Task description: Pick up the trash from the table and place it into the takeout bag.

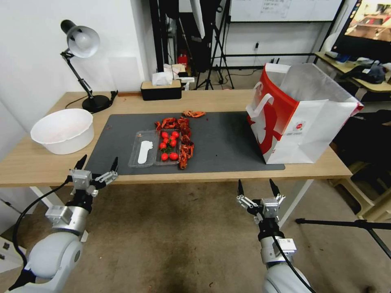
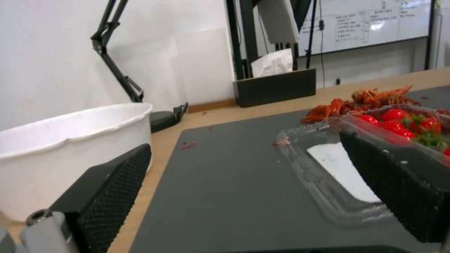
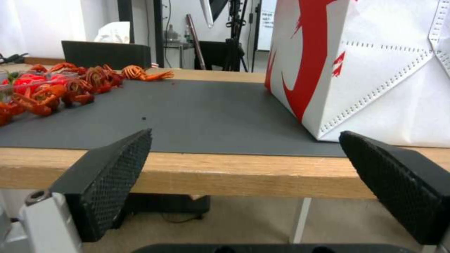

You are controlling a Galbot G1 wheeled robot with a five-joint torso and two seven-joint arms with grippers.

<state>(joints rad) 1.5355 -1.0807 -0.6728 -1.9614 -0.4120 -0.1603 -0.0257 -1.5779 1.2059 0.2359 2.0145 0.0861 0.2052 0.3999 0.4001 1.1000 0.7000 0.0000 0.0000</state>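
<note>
Crinkly red shells (image 1: 185,138) on matte grey mat (image 1: 228,142) (boxy paper takeout bag (image 1: 301,118) beside); both grippers spread wide.

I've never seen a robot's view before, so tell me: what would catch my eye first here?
Probably the red heap mid-table: crayfish shells strewn on a grey mat beside an open clear box of cherry tomatoes. Next, the big white-and-red bag standing open at the mat's right end. Nearest you, the left pincer and right pincer hang open at the table's front edge, holding nothing.
</note>
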